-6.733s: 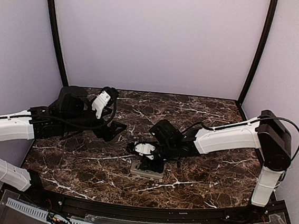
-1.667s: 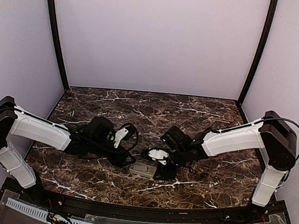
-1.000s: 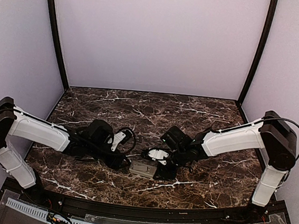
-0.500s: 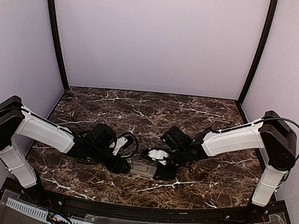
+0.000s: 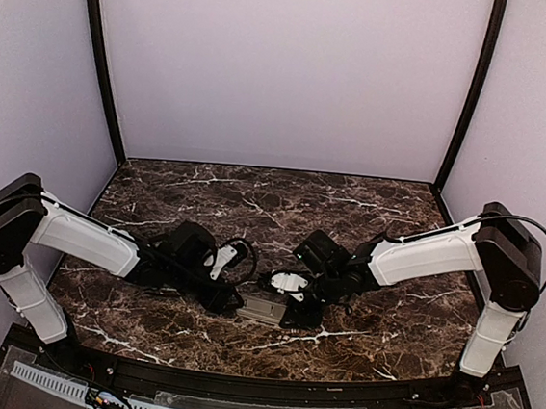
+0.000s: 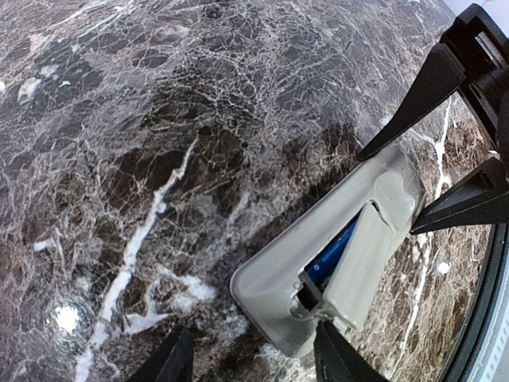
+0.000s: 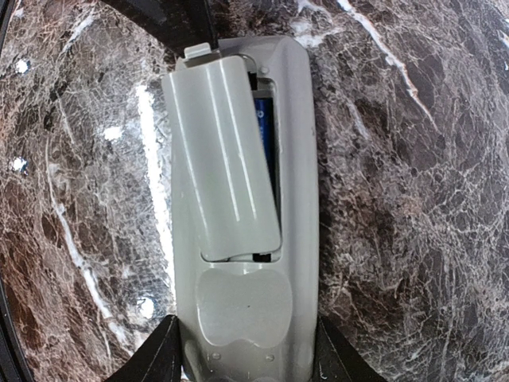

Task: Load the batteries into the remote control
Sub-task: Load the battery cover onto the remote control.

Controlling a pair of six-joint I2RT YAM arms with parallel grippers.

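The dark marble counter [image 5: 350,212] fills the lower half of the overhead view. The left arm [image 5: 86,240] reaches in from the left edge and the right arm [image 5: 423,253] from the right, meeting just below the centre. There the remote control [image 5: 263,308] lies grey back up between the two hands. The right hand [image 7: 245,322] pinches the remote's solid end, one finger [image 7: 163,350] against each long side at the bottom of its wrist view. The left hand [image 6: 254,338] is spread, with the remote's near corner just beyond its fingertips. A grey battery cover [image 7: 223,159] sits askew over the recess. It leaves a slim strip of a blue battery [image 7: 265,135] showing along its right edge.
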